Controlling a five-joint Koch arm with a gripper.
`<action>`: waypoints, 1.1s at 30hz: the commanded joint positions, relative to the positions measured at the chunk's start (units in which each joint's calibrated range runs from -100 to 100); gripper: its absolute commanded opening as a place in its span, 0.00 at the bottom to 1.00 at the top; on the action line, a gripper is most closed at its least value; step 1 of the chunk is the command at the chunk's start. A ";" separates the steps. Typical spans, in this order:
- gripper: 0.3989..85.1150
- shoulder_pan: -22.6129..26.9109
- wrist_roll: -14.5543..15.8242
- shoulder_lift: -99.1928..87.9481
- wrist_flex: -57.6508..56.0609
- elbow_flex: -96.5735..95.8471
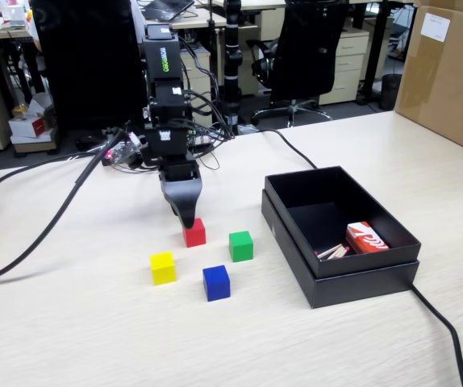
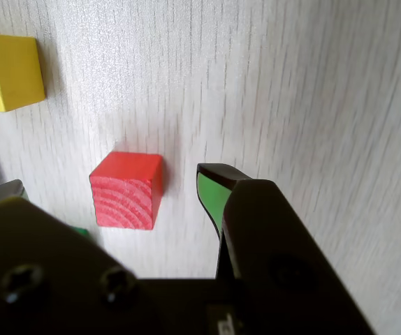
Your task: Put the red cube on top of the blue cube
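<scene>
I see the red cube flat on the table, wood-grain face toward me; the blue cube sits apart, nearer the fixed camera.

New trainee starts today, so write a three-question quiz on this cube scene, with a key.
1. True or false: the tool is open, with the red cube between its jaws and touching neither.
2. Short answer: what rests on top of the blue cube?
3. In the fixed view, which cube lies nearest the black box? A. yellow cube B. green cube C. blue cube

Key: 1 true; 2 nothing; 3 B.
</scene>
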 commanded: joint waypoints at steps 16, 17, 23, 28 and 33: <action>0.51 1.27 -0.15 11.27 -0.43 8.96; 0.51 1.27 -0.15 11.27 -0.43 8.96; 0.51 1.51 -0.15 11.61 -0.43 9.41; 0.51 1.56 -0.15 12.64 -0.43 9.86; 0.51 1.51 -0.15 12.76 -0.43 10.04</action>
